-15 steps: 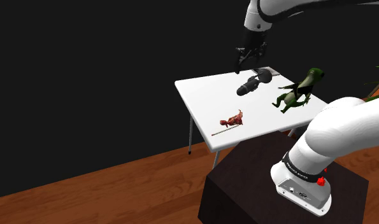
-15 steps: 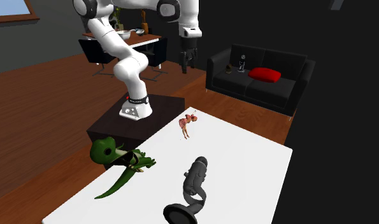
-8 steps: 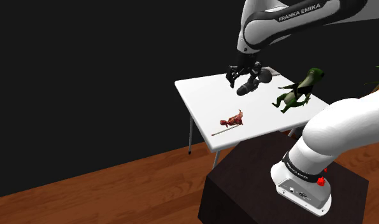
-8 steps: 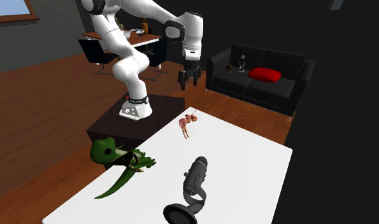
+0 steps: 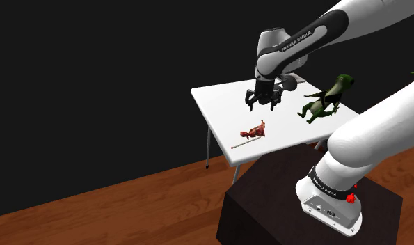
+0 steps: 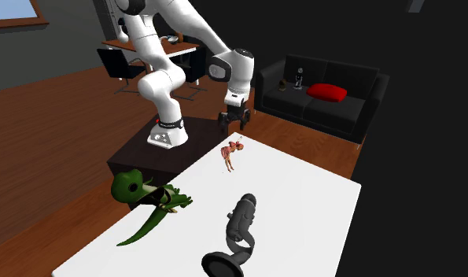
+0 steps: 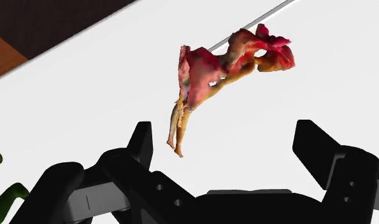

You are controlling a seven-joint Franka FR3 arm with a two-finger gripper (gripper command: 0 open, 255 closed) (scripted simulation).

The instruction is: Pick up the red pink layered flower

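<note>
Downward and across the counter [image 5: 219, 104] the arm has swung in the last second, bringing the gripper [image 5: 262, 103] over the flower [image 5: 256, 131]. Nothing is lifted yet: the red-pink flower lies flat near the counter's edge, untouched. The gripper's fingers stand wide apart and empty, so the final descent, the closing and the lift are left.

Tabletop [image 5: 219, 104] bare all round flower [image 5: 256, 131] but for a thin rod; green dino [image 5: 323, 101] & dark grey figure [image 6: 241, 222] lie well apart.
</note>
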